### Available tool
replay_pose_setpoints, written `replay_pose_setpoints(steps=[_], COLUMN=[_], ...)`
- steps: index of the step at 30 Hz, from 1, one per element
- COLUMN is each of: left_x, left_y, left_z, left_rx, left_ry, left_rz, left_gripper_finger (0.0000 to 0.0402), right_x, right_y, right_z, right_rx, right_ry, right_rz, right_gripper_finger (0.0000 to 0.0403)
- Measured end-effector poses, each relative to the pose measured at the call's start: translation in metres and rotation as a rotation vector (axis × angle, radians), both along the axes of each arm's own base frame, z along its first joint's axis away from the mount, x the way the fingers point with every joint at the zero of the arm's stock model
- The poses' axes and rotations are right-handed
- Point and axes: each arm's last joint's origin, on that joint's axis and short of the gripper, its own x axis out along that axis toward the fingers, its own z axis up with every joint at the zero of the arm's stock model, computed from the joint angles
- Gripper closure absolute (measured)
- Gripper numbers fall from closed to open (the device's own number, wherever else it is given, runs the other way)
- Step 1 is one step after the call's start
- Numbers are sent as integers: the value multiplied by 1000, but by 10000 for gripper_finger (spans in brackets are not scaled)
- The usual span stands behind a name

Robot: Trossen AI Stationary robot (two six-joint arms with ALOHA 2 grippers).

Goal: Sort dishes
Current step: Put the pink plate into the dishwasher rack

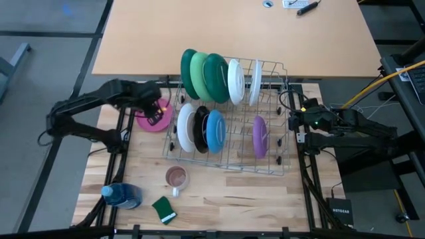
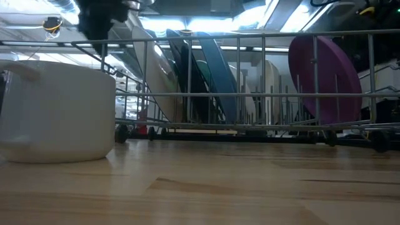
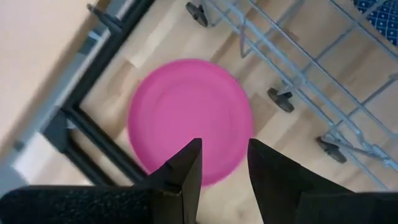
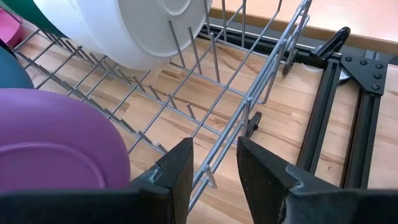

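A wire dish rack [image 1: 282,166] stands mid-table. Dark green and light green plates [image 1: 199,74] and two white plates [image 1: 236,81] stand on edge in its far row. White, black and blue plates [image 1: 215,129] and a purple plate [image 1: 259,136] stand in its near row. A pink plate [image 3: 186,106] lies flat on the table left of the rack. My left gripper [image 3: 224,152] is open and hovers above the pink plate's edge. My right gripper [image 4: 215,155] is open at the rack's right side, a rim wire [image 4: 249,106] running between its fingers.
A small white mug [image 1: 176,178] stands near the front and fills the left of the low view [image 2: 56,109]. A blue bottle [image 1: 123,194] and a green sponge [image 1: 164,209] lie at the front left. Black frame rails [image 4: 348,112] flank the rack.
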Motion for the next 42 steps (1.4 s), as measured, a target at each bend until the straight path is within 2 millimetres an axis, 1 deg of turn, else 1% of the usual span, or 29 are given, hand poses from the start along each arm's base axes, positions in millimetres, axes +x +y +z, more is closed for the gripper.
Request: replay_pose_setpoints(steps=[2,4,8,12,18,25,29,35,39,42], left_x=[-11,-17,-24,-26,-23,-24,-24,-19,-18,-13], left_y=[-5,-9,-19,-28,-37,-41,-43,-41,-40,-39], left_z=[-11,-26,-57,-90,-123,-134,-144,-157,-162,-166], left_rx=[-11,-32,-93,-125,-104,-108,-116,-81,-70,-70], left_ry=[-59,-96,-80,23,63,101,98,63,93,99], left_rz=[46,85,103,38,-137,-129,-96,-53,-30,-27], left_gripper_finger=[285,285,285,285,285,285,285,274,266,262], right_x=[0,0,0,1,2,2,2,2,1,1], right_y=[0,0,1,2,2,2,2,2,2,2], right_z=[0,0,0,-1,-1,0,0,-1,-1,-1], right_rx=[0,0,21,57,73,72,72,71,72,71], right_ry=[0,0,-5,-11,-18,-23,-22,-16,-11,-8], right_rz=[0,0,16,44,58,59,59,61,61,63], right_gripper_finger=[276,276,276,276,276,276,276,276,276,276])
